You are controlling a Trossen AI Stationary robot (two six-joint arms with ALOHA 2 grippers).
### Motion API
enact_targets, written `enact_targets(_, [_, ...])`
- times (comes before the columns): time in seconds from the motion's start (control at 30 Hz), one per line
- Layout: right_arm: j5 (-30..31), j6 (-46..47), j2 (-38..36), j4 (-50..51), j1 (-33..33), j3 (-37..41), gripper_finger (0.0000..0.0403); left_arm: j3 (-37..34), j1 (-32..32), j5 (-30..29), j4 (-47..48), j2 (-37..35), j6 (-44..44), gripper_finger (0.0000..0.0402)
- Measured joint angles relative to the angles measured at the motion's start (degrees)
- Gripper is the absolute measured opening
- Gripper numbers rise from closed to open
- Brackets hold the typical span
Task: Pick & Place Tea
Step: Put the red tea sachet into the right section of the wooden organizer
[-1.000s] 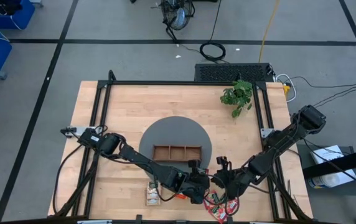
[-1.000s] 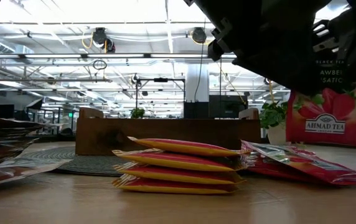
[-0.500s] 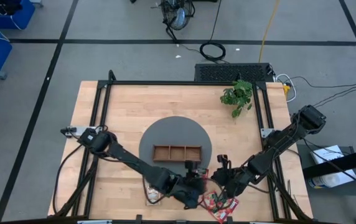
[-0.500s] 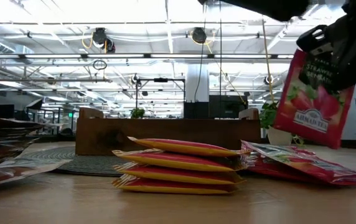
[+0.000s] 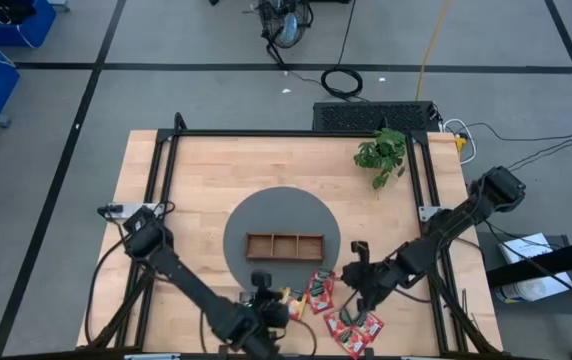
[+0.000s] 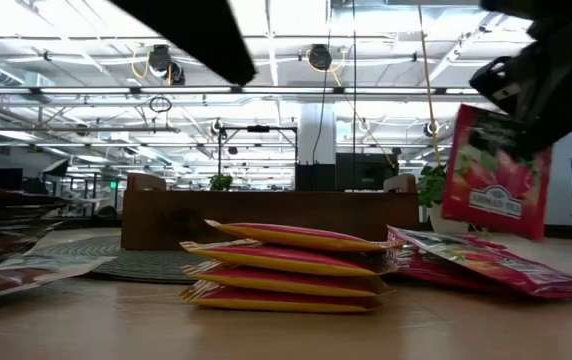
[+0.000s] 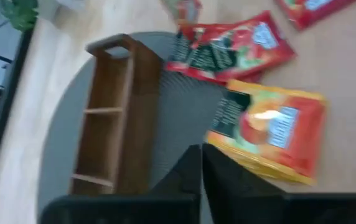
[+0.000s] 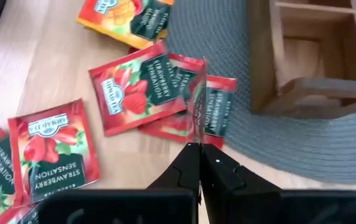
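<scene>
My right gripper (image 5: 352, 276) is shut on one red strawberry tea sachet (image 6: 491, 160), just near-right of the long wooden tray (image 5: 284, 245). In the right wrist view this sachet (image 8: 200, 93) shows edge-on above the gripper (image 8: 200, 149). Other red sachets (image 5: 351, 325) lie flat on the table, and one (image 5: 320, 290) rests partly on the grey mat (image 5: 266, 210). A stack of orange sachets (image 6: 286, 265) lies near the table's near edge. My left gripper (image 5: 274, 305) is shut and holds nothing; it hovers beside the orange stack (image 7: 271, 134). My right gripper pinches the red sachet between its two fingers at its upper edge (image 6: 514, 105), coming from above. The sachet hangs below the fingers, slightly tilted and lifted clear of the table. In the wrist view its thin edge (image 8: 200, 138) runs straight out from between the fingertips (image 8: 190, 155).
The tray stands on the round grey mat in mid table, its three compartments open upward. A potted plant (image 5: 381, 155) stands at the far right. More sachets (image 6: 16, 265) lie at the low view's left. Bare wood (image 5: 186, 170) lies to the far left.
My left arm has drawn away from the right gripper, toward the table's near edge and left, and has left the middle of the low view. My right gripper has stayed at about the same height and moved toward the tray, and the red sachet has swung and now hangs clear.
</scene>
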State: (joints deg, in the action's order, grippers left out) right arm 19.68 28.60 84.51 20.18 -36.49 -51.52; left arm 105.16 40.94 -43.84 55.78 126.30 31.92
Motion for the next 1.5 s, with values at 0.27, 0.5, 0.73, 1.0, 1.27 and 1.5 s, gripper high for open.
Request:
enact_targets(0.27, [-3.54,-8.13,0.16,12.15,8.62,-14.43,0.0,-5.01,3.96,-3.23,-5.55,-0.04,0.31,0.0017])
enact_targets(0.5, [-9.67,-15.63,3.76,21.82,19.08,-24.79,0.0,-7.96,5.46,-4.52,-6.51,-0.04,2.8,0.0005])
enact_targets(0.73, [-13.96,-20.65,13.02,26.33,24.51,-30.31,0.0,-8.08,6.26,-5.6,-5.78,-0.02,3.33,0.0035])
enact_targets(1.0, [-16.38,-21.71,16.7,27.15,26.44,-30.89,0.0,-8.08,6.43,-5.75,-5.58,-0.02,3.71,0.0021])
enact_targets(1.27, [-16.71,-20.6,16.62,24.02,26.77,-28.5,0.0,-8.08,6.43,-5.72,-4.99,-0.02,5.46,0.0009])
enact_targets(1.5, [-16.51,-19.32,16.68,19.72,26.77,-23.43,0.0,-8.08,6.43,-5.72,-4.99,-0.02,5.68,0.0034])
